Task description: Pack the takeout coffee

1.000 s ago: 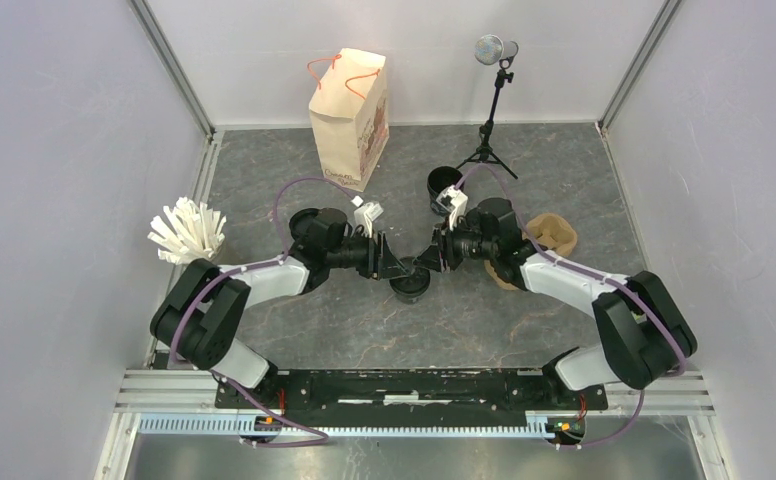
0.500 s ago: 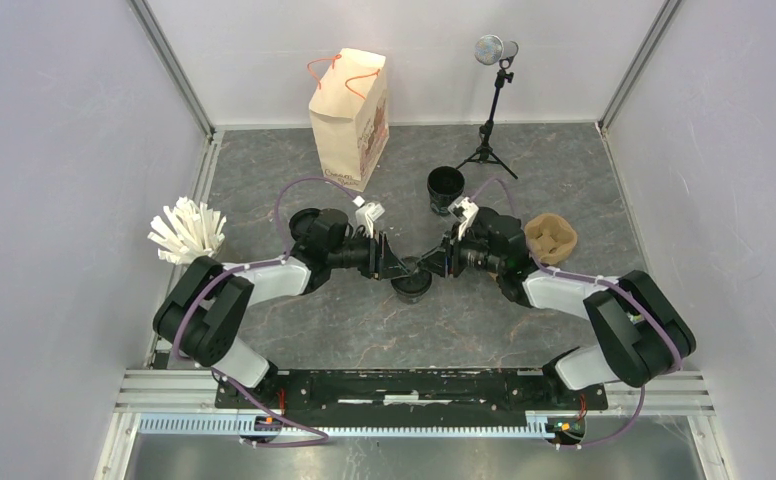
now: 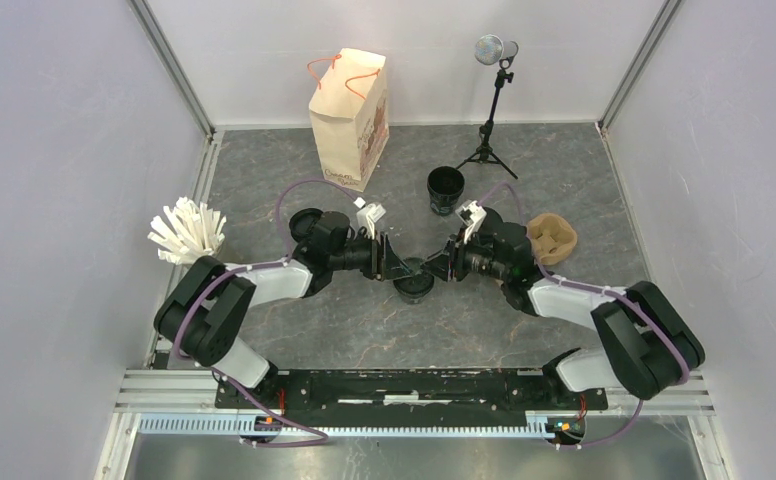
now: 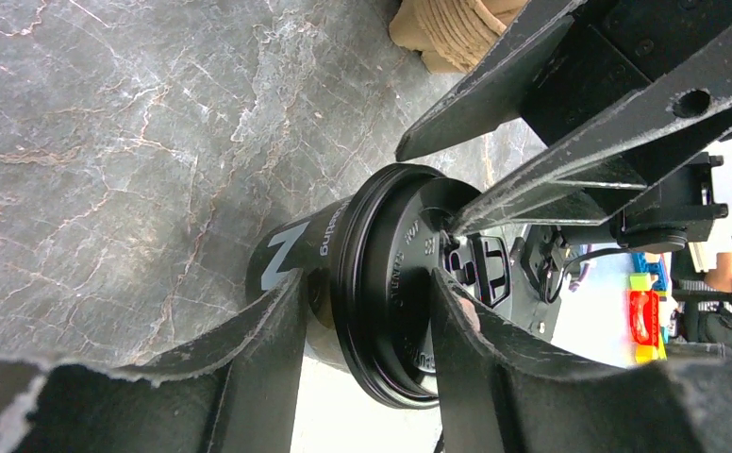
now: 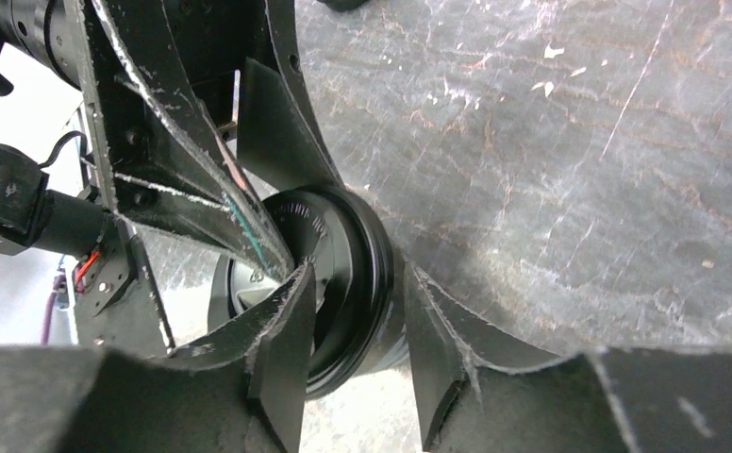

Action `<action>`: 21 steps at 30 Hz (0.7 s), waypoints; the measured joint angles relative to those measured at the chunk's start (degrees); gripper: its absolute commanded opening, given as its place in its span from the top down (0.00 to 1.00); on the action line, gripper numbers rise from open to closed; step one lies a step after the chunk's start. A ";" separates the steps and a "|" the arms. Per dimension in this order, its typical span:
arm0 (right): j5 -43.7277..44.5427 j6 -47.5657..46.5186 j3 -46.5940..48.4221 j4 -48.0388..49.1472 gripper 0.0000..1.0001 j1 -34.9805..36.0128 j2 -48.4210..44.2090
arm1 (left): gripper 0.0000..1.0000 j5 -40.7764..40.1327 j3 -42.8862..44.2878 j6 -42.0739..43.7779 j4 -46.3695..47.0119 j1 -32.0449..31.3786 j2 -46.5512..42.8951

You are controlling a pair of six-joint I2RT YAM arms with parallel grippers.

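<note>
- Fingers point(image 4: 263, 363) of the left gripper point(image 4: 364, 283) pinch the lidded cup point(image 4: 306, 250) across its rim.
- Fingers point(image 5: 282, 363) of the right gripper point(image 5: 355, 278) straddle it too; gripping or not, we can't tell.

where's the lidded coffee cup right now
In the top view the lidded cup stands mid-table, between the left gripper and the right gripper, nearer the arm bases than the open cup.

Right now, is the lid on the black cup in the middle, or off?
On. The lid sits snug over the rim of the cup, and both wrist views show it covering the top.
</note>
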 measured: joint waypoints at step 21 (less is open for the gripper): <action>2.03 8.09 0.92 -22.21 0.27 1.92 -15.85 | 0.46 -4.63 -0.52 -2.10 -1.03 -2.40 -1.90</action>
